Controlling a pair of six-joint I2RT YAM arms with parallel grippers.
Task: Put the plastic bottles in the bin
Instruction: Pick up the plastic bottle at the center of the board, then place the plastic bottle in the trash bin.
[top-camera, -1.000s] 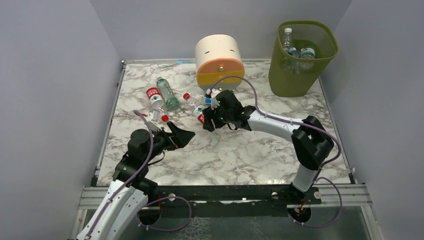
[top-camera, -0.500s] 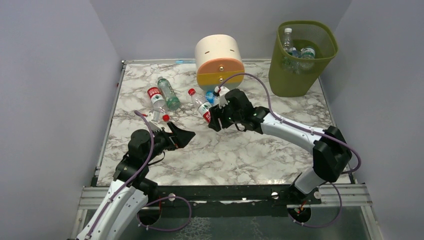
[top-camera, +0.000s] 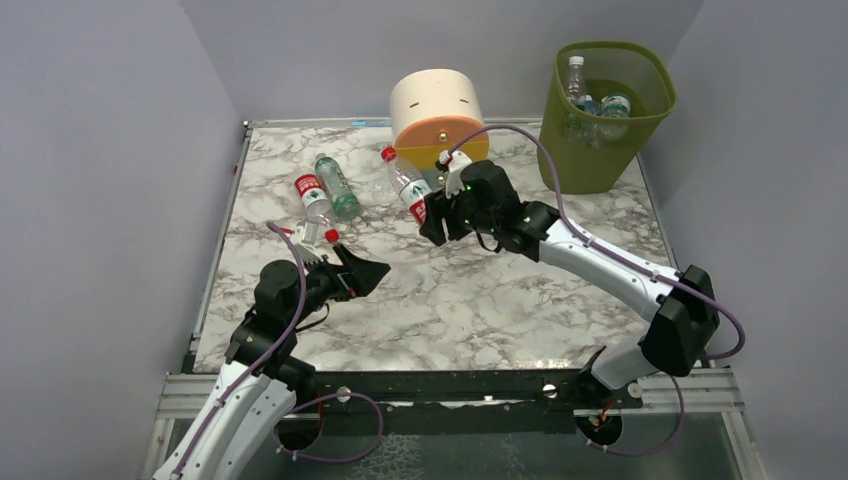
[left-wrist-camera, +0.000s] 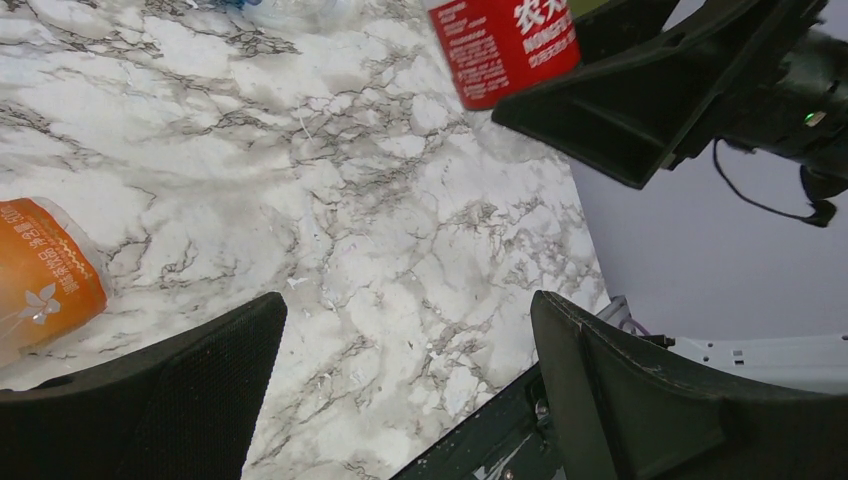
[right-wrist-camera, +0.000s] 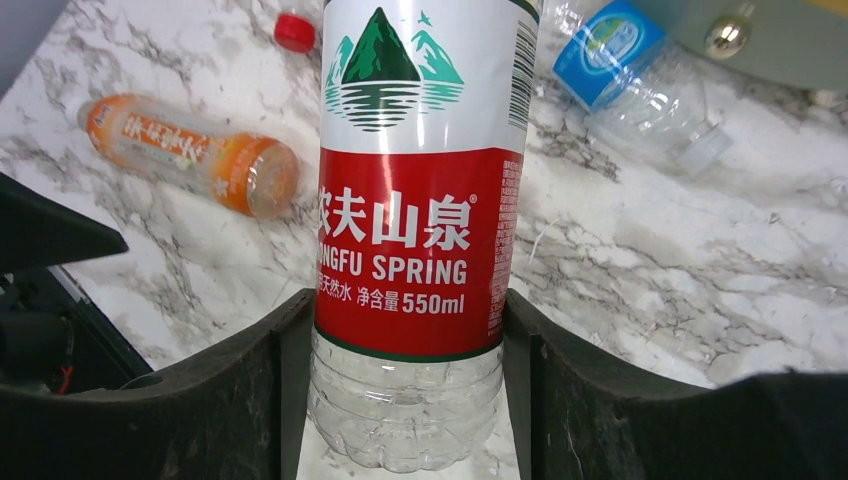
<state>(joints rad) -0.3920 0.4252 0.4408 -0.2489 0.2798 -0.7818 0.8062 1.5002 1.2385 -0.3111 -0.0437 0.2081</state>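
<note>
My right gripper (top-camera: 436, 214) is shut on a clear plastic bottle (top-camera: 407, 186) with a red label and red cap, held tilted above the table. In the right wrist view this bottle (right-wrist-camera: 413, 215) fills the gap of the right gripper (right-wrist-camera: 405, 310), both fingers pressed against its sides. My left gripper (top-camera: 366, 271) stands open and empty low over the marble at the front left; its left wrist view shows only bare table in the left gripper (left-wrist-camera: 405, 305). The olive-green bin (top-camera: 598, 152) stands at the back right with bottles (top-camera: 592, 102) inside.
On the table lie a red-labelled bottle (top-camera: 312, 196), a green bottle (top-camera: 336, 187), an orange bottle (right-wrist-camera: 190, 155) and a blue-labelled bottle (right-wrist-camera: 640, 72). The cream and orange round drawer unit (top-camera: 437, 108) stands at the back, just behind the held bottle.
My right gripper has lifted the red-labelled bottle off the table and carried it back and to the right, toward the drawer unit. The left arm has not moved.
</note>
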